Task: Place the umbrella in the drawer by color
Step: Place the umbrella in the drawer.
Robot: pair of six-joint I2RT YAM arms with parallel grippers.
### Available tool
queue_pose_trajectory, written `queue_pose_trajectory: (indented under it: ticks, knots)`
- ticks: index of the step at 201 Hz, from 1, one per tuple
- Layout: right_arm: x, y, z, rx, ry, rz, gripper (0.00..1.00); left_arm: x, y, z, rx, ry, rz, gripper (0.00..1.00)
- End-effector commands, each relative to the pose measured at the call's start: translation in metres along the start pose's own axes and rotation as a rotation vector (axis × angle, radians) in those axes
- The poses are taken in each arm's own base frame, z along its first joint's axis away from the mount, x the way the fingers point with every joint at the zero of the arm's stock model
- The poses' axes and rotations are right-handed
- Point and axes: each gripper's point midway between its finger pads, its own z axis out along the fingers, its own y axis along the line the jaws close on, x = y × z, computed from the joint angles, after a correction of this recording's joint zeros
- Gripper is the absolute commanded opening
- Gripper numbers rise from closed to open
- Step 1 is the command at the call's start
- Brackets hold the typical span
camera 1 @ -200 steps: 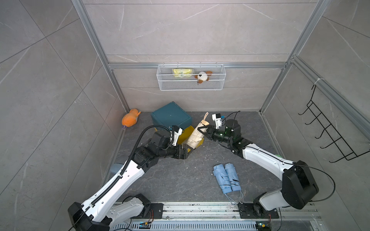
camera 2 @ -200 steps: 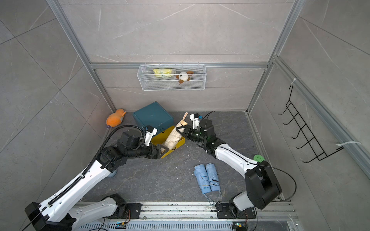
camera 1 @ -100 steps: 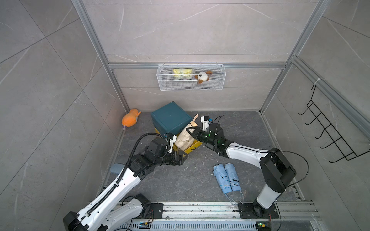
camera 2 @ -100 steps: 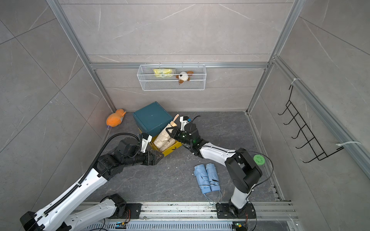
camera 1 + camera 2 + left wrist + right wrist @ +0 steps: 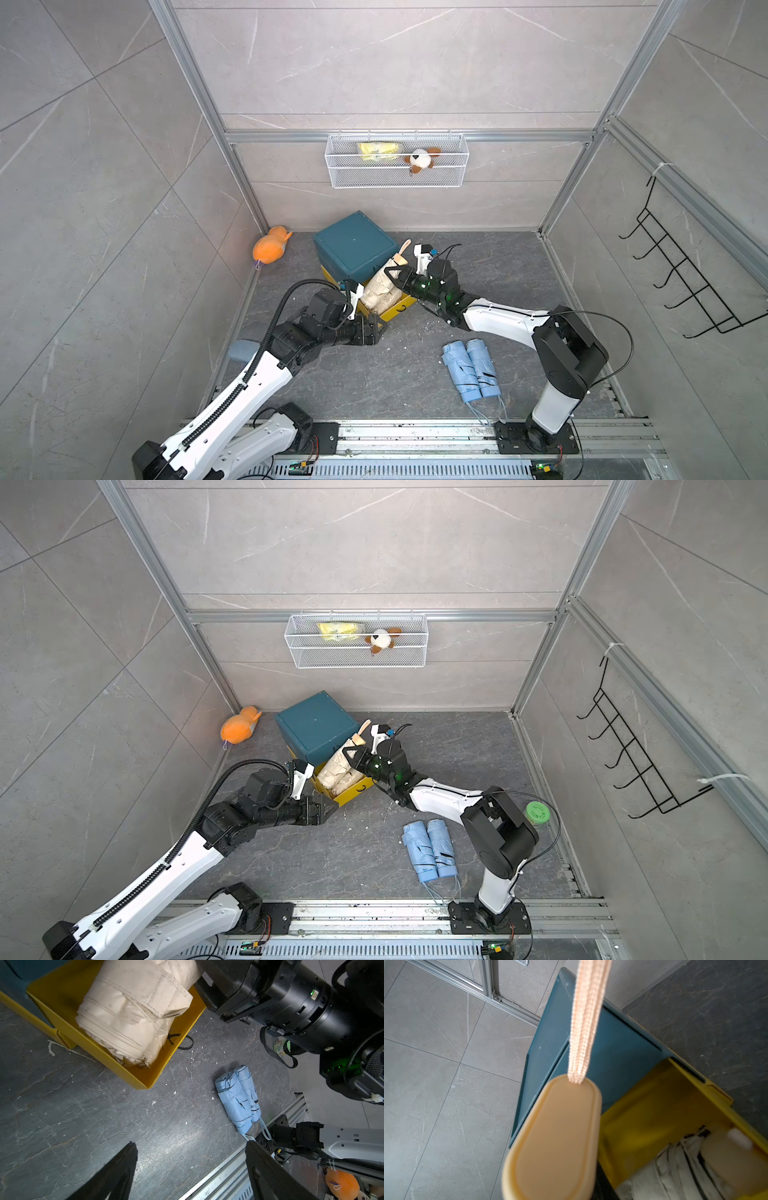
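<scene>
My right gripper is shut on the handle end of a cream folded umbrella, which leans tilted with its lower end inside the open yellow drawer of the teal cabinet. In the right wrist view the tan handle and its strap hide the fingertips. Another cream bundle lies in the drawer. My left gripper stands open and empty just before the drawer front. Two light blue folded umbrellas lie side by side on the floor.
An orange plush sits in the back left corner. A wire basket hangs on the back wall, and a black hook rack on the right wall. A green-lidded jar stands behind the right arm. The base rail runs along the front.
The right arm has shifted slightly left and down, lowering the cream umbrella further into the drawer. The left gripper has drawn back slightly toward the front, still open.
</scene>
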Motion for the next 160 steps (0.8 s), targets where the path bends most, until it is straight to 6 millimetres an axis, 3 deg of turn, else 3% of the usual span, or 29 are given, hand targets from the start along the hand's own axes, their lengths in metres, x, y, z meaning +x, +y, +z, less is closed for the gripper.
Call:
queue_pose_trajectory:
  ticks: [1, 71, 117, 160]
  knots:
    - [-0.020, 0.021, 0.006, -0.060, -0.084, -0.042, 0.27, -0.004, -0.002, -0.006, 0.012, -0.033, -0.010, 0.85]
    - [-0.012, 0.011, 0.012, -0.022, -0.072, -0.051, 0.34, -0.002, 0.001, -0.005, 0.007, -0.034, -0.012, 0.85]
    - [-0.016, 0.008, 0.002, 0.020, -0.091, -0.075, 0.64, -0.001, 0.002, -0.005, 0.006, -0.035, -0.011, 0.85]
    - [-0.024, 0.012, -0.015, 0.073, -0.113, -0.132, 0.74, -0.003, 0.003, -0.003, 0.009, -0.037, -0.013, 0.85]
